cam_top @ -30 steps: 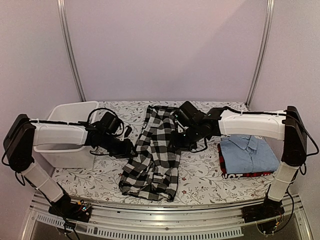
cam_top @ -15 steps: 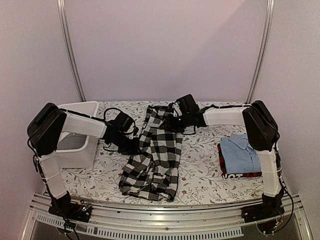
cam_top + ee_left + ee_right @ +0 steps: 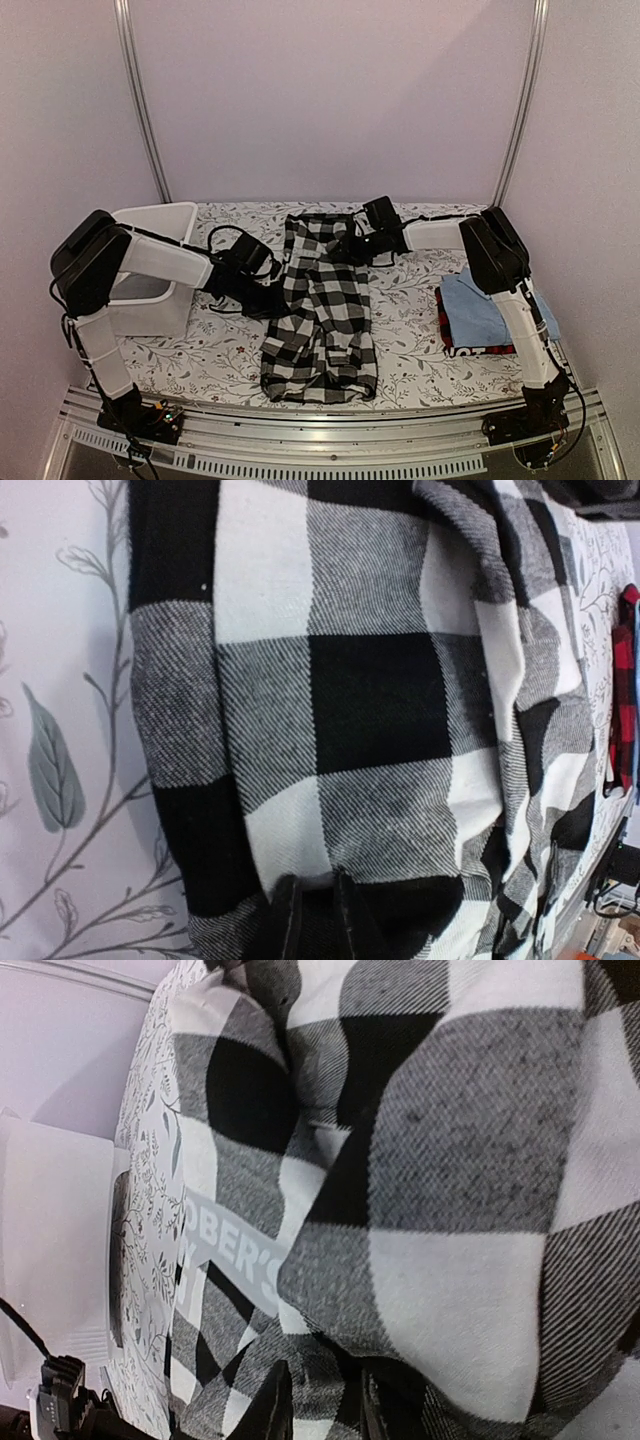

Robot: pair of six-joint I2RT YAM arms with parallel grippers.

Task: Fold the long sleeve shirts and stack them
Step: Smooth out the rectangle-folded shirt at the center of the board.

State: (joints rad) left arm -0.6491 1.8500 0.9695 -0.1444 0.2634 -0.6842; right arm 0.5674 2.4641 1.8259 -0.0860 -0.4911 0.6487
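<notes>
The black-and-white checked shirt (image 3: pixel 320 310) lies as a long strip down the middle of the table. My left gripper (image 3: pixel 268 296) is shut on its left edge at mid-length; in the left wrist view the fingers (image 3: pixel 287 920) pinch the checked cloth (image 3: pixel 370 700). My right gripper (image 3: pixel 352 244) is shut on the shirt's far right top edge; in the right wrist view its fingertips (image 3: pixel 272 1405) clamp a fold of the shirt (image 3: pixel 460 1190), beside the lettered band (image 3: pixel 235 1255). The light blue collared shirt (image 3: pixel 480 312) lies folded on the red-and-black shirt (image 3: pixel 445 322) at the right.
A white plastic tub (image 3: pixel 150 262) stands at the left of the table behind my left arm. The table carries a floral-print cloth (image 3: pixel 410 300). The metal rail (image 3: pixel 320 455) runs along the near edge.
Both grippers moved with the checked shirt: the right one toward the far edge, the left one slightly right. The shirt has been pulled straighter and now lies squarer to the table.
</notes>
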